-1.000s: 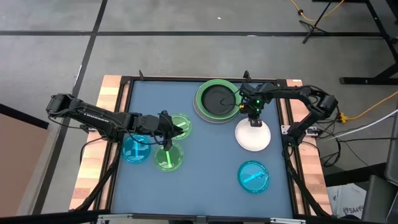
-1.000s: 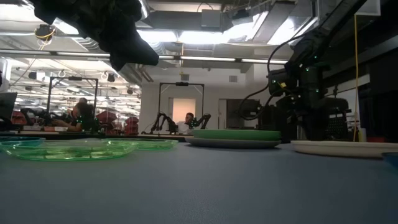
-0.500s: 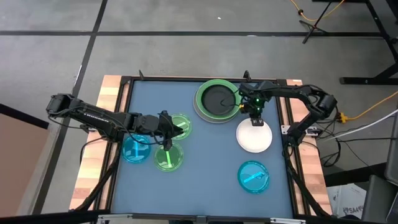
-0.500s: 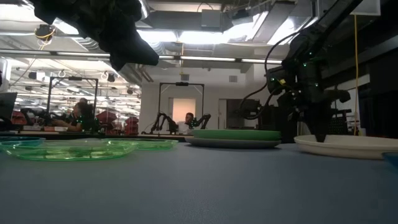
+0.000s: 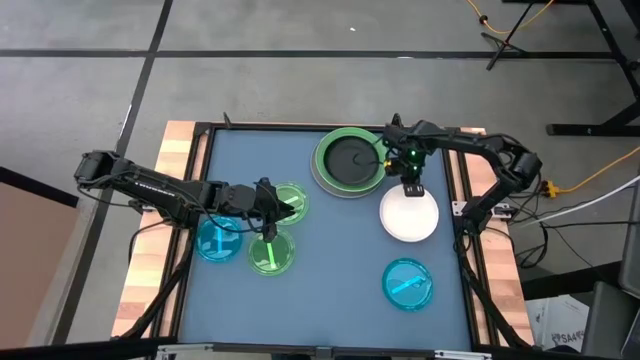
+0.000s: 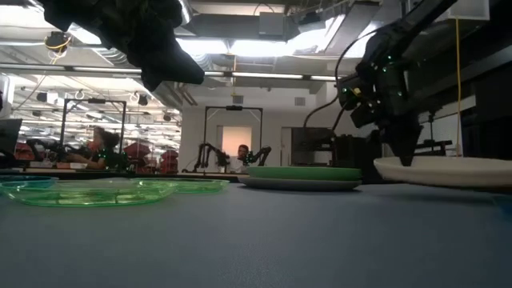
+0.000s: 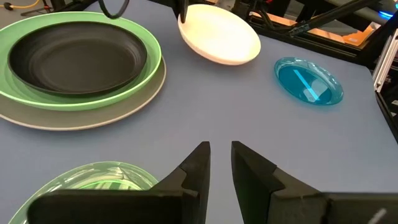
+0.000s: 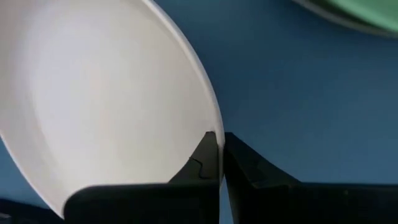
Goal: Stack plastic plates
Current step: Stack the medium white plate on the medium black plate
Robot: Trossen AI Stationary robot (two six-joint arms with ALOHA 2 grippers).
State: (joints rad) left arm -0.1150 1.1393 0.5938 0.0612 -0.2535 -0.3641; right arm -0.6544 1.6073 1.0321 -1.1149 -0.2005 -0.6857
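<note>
- The right gripper (image 5: 411,189) has its two fingers (image 8: 205,155) pressed together on the rim of the small white plate (image 5: 408,217); one finger is on the inside of the plate and the other is on the outside.
- In the low view this white plate (image 6: 444,170) is lifted off the table, and the right gripper (image 6: 406,156) holds its far-left edge from above.
- From above, the white plate is on the right side of the blue table (image 5: 340,290), just beside the stack at the back.
- That stack has the medium black plate (image 5: 349,160) inside the large light green plate (image 5: 325,150), and both rest on the large grey plate (image 5: 335,190), of which only the edge shows.
- The left gripper (image 5: 268,222) hangs above the left part of the table; its fingers (image 7: 198,163) stand a little apart and hold nothing.
- Under the left gripper and around it lie two translucent green plates: one (image 5: 292,201) is toward the back and the other (image 5: 271,254) is toward the front.
- A translucent blue plate (image 5: 216,240) lies just beside the front green one, on its left.
- A second translucent blue plate (image 5: 408,283) lies alone at the front right, well apart from the others.
- In the low view a person (image 6: 243,152) shows in the room far behind the table.
</note>
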